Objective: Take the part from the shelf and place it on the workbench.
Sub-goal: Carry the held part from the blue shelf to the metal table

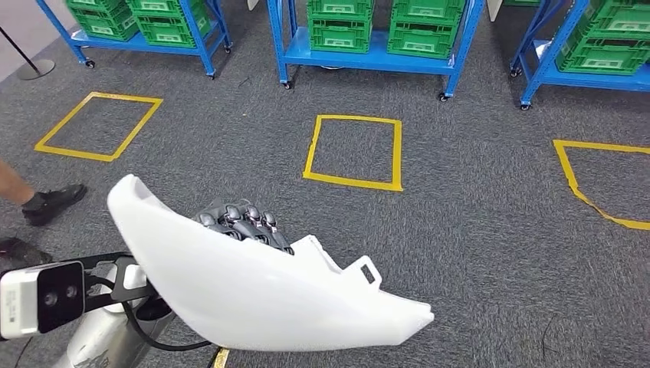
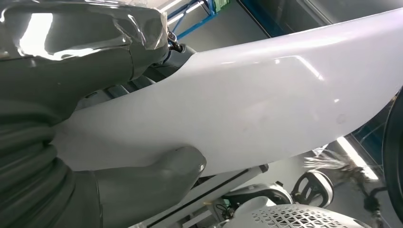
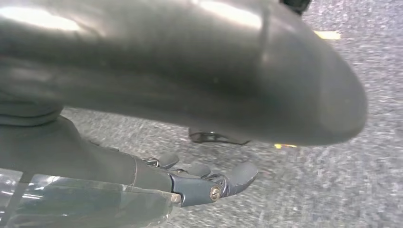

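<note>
You see the long, curved, glossy white plastic shell part [image 1: 253,284] held up off the grey carpet floor [image 1: 475,230], tilted so its rounded end rises on the left and its notched, tabbed end drops toward the right. It hangs in front of the nearest yellow tape square [image 1: 354,151], and the left hand [image 1: 244,222] grips its upper edge.

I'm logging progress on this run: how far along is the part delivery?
The pickup looks done: the left hand grips the white part, carried above grey carpet, clear of the blue shelves. The right hand hangs with fingers apart. Placing it on the workbench is left.
</note>
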Robot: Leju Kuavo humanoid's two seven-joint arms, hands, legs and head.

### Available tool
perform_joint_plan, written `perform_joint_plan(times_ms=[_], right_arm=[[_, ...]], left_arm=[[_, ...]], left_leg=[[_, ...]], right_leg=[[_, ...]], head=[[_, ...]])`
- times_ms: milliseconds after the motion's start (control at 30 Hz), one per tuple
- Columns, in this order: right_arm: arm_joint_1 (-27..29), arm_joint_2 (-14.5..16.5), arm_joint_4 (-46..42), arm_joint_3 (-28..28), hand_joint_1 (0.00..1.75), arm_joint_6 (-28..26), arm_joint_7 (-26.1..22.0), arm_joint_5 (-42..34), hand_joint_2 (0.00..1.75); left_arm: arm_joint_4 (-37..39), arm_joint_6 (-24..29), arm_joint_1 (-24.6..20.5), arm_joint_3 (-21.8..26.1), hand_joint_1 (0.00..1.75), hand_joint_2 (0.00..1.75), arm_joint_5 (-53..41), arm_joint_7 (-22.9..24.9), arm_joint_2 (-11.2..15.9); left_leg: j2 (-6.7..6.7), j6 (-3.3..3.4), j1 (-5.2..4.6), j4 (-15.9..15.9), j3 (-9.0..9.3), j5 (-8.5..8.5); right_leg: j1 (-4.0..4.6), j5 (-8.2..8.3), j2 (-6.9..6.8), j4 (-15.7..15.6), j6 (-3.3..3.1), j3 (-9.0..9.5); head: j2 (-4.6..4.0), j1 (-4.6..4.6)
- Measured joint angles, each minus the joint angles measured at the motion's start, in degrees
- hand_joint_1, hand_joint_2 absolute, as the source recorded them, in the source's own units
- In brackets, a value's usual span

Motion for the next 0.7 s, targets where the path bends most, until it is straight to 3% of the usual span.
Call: perform_joint_plan(times_ms=[33, 67, 133, 200, 233, 300, 333, 367, 400, 433, 467, 500, 533, 567, 600, 633, 700], right_arm=[[0.01, 0.2, 0.21, 0.0, 0.0, -0.03, -0.02, 0.0, 0.0], [0.0, 0.39, 0.44, 0.01, 0.0, -0.08, -0.02, 0.02, 0.0], [-0.08, 0.13, 0.56, 0.02, 0.0, -0.28, -0.02, 0.01, 0.0], [-0.36, -0.2, 0.64, 0.02, 0.0, -0.61, 0.01, -0.09, 0.0], [-0.47, -0.37, 0.66, 0.02, 0.0, -0.75, 0.03, -0.16, 0.0], [-0.46, -0.68, 0.67, 0.01, 0.0, -0.94, 0.08, -0.28, 0.0], [-0.39, -0.76, 0.69, 0.01, 0.0, -0.97, 0.12, -0.32, 0.0], [-0.32, -0.8, 0.72, 0.01, 0.0, -0.99, 0.15, -0.32, 0.0], [-0.27, -0.8, 0.78, 0.01, 0.0, -1.02, 0.17, -0.32, 0.0], [-0.22, -0.78, 0.86, 0.0, 0.0, -1.05, 0.18, -0.33, 0.0], [-0.14, -0.73, 0.98, -0.01, 0.0, -1.09, 0.18, -0.33, 0.0], [-0.05, -0.68, 1.1, -0.03, 0.0, -1.13, 0.18, -0.33, 0.0], [0.02, -0.62, 1.22, -0.04, 0.0, -1.16, 0.16, -0.32, 0.0], [0.06, -0.6, 1.32, -0.05, 0.0, -1.18, 0.14, -0.28, 0.0], [0.0, -0.61, 1.37, -0.05, 0.0, -1.18, 0.06, -0.23, 0.0], [-0.08, -0.63, 1.42, -0.04, 0.0, -1.15, -0.08, -0.19, 0.0], [-0.25, -0.84, 1.45, -0.04, 0.0, -1.07, -0.46, -0.15, 0.0]], left_arm=[[-0.01, 0.08, 0.0, 0.03, 1.75, 1.75, -0.02, 0.11, 0.07], [-0.04, 0.14, -0.04, 0.05, 1.75, 1.75, -0.01, 0.19, 0.07], [-0.15, 0.22, -0.25, 0.07, 1.75, 1.75, -0.02, 0.22, -0.09], [-0.04, 0.27, -0.32, 0.0, 1.75, 1.75, -0.2, 0.04, -0.23], [0.13, 0.27, -0.24, -0.04, 1.75, 1.75, -0.36, -0.07, -0.22], [0.52, 0.27, -0.05, -0.1, 1.75, 1.75, -0.66, -0.29, -0.2], [0.69, 0.28, 0.02, -0.11, 1.75, 1.75, -0.8, -0.39, -0.19], [0.83, 0.29, 0.06, -0.12, 1.75, 1.75, -0.9, -0.49, -0.18], [0.96, 0.31, 0.08, -0.13, 1.75, 1.75, -0.99, -0.56, -0.18], [1.04, 0.35, 0.09, -0.14, 1.75, 1.75, -1.06, -0.61, -0.17], [1.13, 0.39, 0.1, -0.15, 1.75, 1.75, -1.09, -0.64, -0.15], [1.21, 0.45, 0.14, -0.15, 1.75, 1.75, -1.15, -0.67, -0.13], [1.27, 0.55, 0.17, -0.15, 1.75, 1.75, -1.29, -0.7, -0.1], [1.31, 0.65, 0.2, -0.14, 1.75, 1.75, -1.47, -0.74, -0.07], [1.24, 0.75, 0.2, -0.1, 1.75, 1.75, -1.67, -0.77, -0.06], [1.12, 0.83, 0.16, -0.04, 1.75, 1.75, -1.84, -0.79, -0.04], [0.91, 0.89, 0.02, 0.06, 1.75, 1.75, -1.85, -0.81, -0.02]], left_leg=[[-0.36, 0.82, -0.55, -2.84, 0.47, 5.08], [-0.69, 1.3, -0.86, -4.77, 1.23, 7.95], [-0.65, 1.64, -0.71, -6.23, 3.75, 7.47], [-0.48, 1.87, -0.49, -7.57, 6.41, 6.44], [-0.5, 1.89, -0.42, -8.06, 7.55, 5.76], [-0.59, 1.9, -0.38, -8.52, 9.41, 4.11], [-0.69, 1.81, -0.37, -8.59, 10.35, 3.25], [-0.81, 1.68, -0.37, -8.61, 11.27, 2.41], [-0.93, 1.49, -0.36, -8.6, 12.18, 1.57], [-1.01, 1.27, -0.37, -8.53, 12.98, 0.78], [-1.12, 1.01, -0.43, -8.3, 13.64, 0.0], [-1.24, 0.76, -0.5, -7.81, 13.95, -0.75], [-1.31, 0.5, -0.56, -7.19, 14.01, -1.53], [-1.38, 0.28, -0.6, -6.57, 13.96, -2.23], [-1.4, 0.09, -0.59, -6.13, 13.89, -2.88], [-1.33, -0.12, -0.56, -5.86, 13.89, -3.5], [-0.8, -0.99, -0.3, -3.01, 12.67, -5.07]], right_leg=[[0.05, -0.45, 0.18, -1.24, 0.19, 1.23], [0.2, -0.34, 0.32, -2.12, 0.58, 2.6], [0.48, 1.05, 0.24, -1.81, 1.56, 3.85], [0.78, 2.36, -0.4, 4.43, 1.79, 0.85], [0.94, 1.8, -0.71, 8.46, 1.26, -1.86], [1.32, -2.46, -0.86, 13.56, -0.03, -6.95], [1.36, -5.04, -0.86, 13.88, -0.48, -8.81], [1.3, -6.6, -0.87, 12.83, -0.39, -10.13], [1.12, -6.22, -0.87, 10.48, 0.35, -10.95], [0.86, -3.57, -0.88, 7.19, 1.69, -11.36], [0.61, 0.89, -0.99, 3.9, 3.17, -11.56], [0.53, 5.05, -1.17, 1.25, 3.8, -11.54], [0.55, 8.31, -1.29, -0.23, 3.66, -11.43], [0.7, 9.99, -1.45, -0.58, 2.89, -11.3], [0.83, 10.06, -1.5, -0.55, 1.78, -11.02], [0.73, 10.03, -1.44, -0.45, 1.14, -10.65], [0.42, 9.5, -1.38, -0.51, 0.38, -9.8]], head=[[-0.01, 0.0], [-0.01, 0.01], [0.0, -0.13], [0.01, -0.18], [0.01, -0.16], [0.01, -0.19], [0.01, -0.2], [0.01, -0.2], [0.01, -0.19], [0.01, -0.19], [0.01, -0.18], [0.01, -0.19], [0.01, -0.25], [0.01, -0.24], [0.01, -0.28], [0.01, -0.25], [0.01, -0.4]])
